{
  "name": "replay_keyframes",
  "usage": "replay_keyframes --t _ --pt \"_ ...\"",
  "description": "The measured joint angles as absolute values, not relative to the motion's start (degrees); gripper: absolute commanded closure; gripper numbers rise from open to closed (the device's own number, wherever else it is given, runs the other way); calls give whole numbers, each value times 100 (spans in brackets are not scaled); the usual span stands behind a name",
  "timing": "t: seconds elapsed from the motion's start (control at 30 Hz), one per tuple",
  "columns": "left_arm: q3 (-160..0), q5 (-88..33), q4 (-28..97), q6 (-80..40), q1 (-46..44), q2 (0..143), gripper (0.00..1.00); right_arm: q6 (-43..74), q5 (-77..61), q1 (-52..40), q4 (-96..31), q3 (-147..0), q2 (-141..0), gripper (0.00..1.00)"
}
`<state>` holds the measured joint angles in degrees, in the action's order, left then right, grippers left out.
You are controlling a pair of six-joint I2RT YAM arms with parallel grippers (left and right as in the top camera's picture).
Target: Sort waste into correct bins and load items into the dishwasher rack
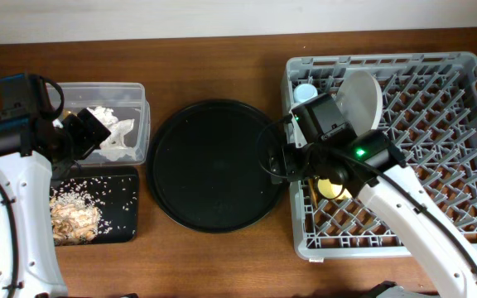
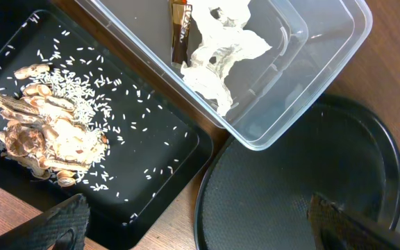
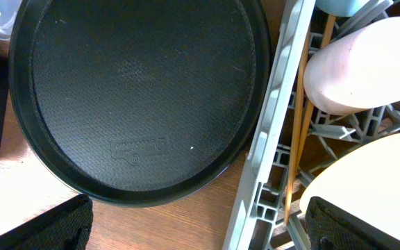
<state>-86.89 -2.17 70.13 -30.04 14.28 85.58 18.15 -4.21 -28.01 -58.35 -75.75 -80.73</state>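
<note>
The grey dishwasher rack fills the right side of the overhead view, and every dish sits in its left part. The pale grey plate stands on edge near the rack's upper left, the light-blue cup is in its upper left corner, and the yellow bowl shows lower down. In the right wrist view the pink cup lies at upper right, just above the bowl, with the wooden chopsticks running down beside it along the inside of the rack's left wall. The round black tray lies in the centre of the overhead frame. At upper left the clear tub holds the crumpled white tissue and the brown-gold wrapper. Below it, at lower left, the flat black tray carries the food scraps amid scattered rice grains. The right gripper hangs over the rack's left wall and the round tray's edge, fingers spread wide with nothing between them. The left gripper hovers above where the tub, flat tray and round tray meet, likewise spread wide and empty.
</note>
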Motion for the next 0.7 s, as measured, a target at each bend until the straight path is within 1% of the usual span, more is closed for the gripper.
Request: replay_keyframes --t 0.1,0.2,0.3,0.37,0.47,0.53,0.6,0.67,0.7 --pt "-8689 -217 7013 -3004 1428 8560 1 1769 -307 -2801 -5833 -7575 -7994 2" --pt "-8689 -217 7015 -3004 1428 8560 1 1752 -222 -2729 -5833 -7572 -7295 2" --pt "-8689 -220 7019 -3004 1428 8560 1 1747 -110 -2108 -5817 -7588 -5688 2" --pt "-8689 -217 7013 -3004 1428 8560 1 1752 119 -1509 -5800 -7609 -4381 2" --pt "-8689 -217 7017 -3004 1428 8560 1 1752 458 -1109 -5793 -7575 -3262 2" --pt "-8689 -220 7015 -3004 1428 8558 1 1750 558 -899 -5468 -7210 -2563 2" --pt "-8689 -215 7015 -3004 1428 8560 0 1752 622 -722 -4890 -6377 -1726 2" --pt "-8689 -220 7011 -3004 1428 8558 1 1750 622 -637 -3614 -5312 -1264 2" --pt "-8689 -217 7011 -3004 1428 8558 1 1754 611 -593 -2895 -4530 -1015 2"
